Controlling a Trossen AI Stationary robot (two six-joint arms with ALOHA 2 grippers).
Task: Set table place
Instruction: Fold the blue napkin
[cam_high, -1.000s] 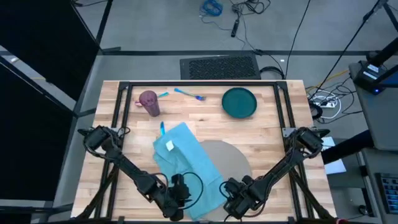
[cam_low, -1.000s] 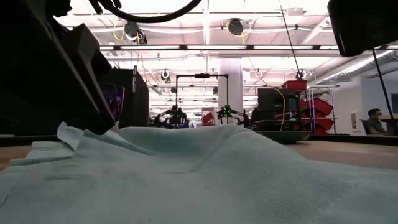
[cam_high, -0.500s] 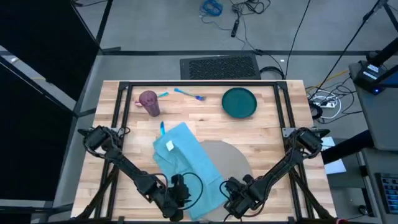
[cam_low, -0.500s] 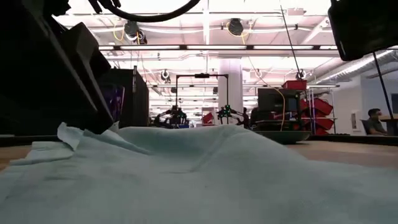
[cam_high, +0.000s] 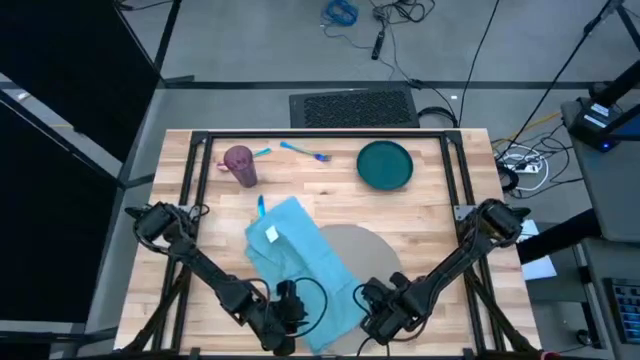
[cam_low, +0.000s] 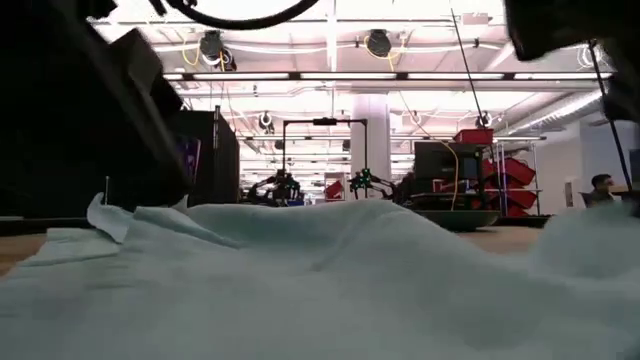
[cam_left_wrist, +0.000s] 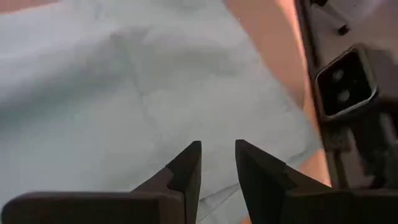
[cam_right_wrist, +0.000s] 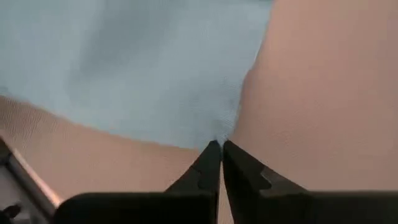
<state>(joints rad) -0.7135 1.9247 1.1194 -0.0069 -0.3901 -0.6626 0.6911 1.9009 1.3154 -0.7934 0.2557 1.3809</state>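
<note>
Both arms reach down to the near edge of the table. The right hand has its fingers pinched together on the edge of the light blue cloth, gripping the fabric right where it meets the bare surface beside it. The left hand hangs just over the same cloth a little to the right hand's left, its two fingers slightly parted with a narrow gap between them and nothing held. The cloth lies rumpled in a long diagonal strip running away from both hands toward the far left, and it covers the left part of the place, the round grey mat that sits just beyond the right hand. Well beyond both hands, at the far side of the table, stands a dark teal plate, a purple cup and a blue fork between them. From table height the cloth fills nearly the whole foreground in soft folds.
</note>
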